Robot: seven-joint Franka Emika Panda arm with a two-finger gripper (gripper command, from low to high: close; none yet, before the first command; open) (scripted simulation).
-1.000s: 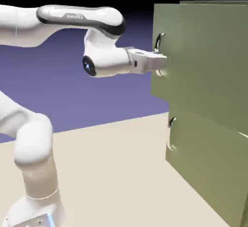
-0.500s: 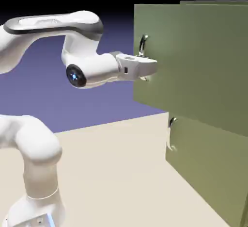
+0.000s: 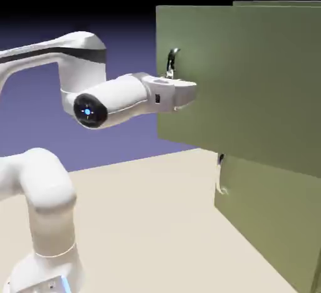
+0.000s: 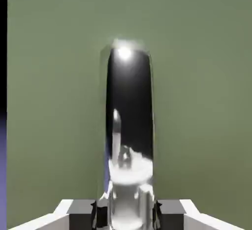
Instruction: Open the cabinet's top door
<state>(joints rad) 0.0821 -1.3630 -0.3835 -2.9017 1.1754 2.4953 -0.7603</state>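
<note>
Exterior view: our gripper clamps the handle at 12 o'clock; top door partly out from the cabinet, more travel needed.

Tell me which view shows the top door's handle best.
Hand view: the handle fills the middle, running up from between the gripper fingertips against the top door. The exterior view shows only its upper curve above the gripper.
</note>
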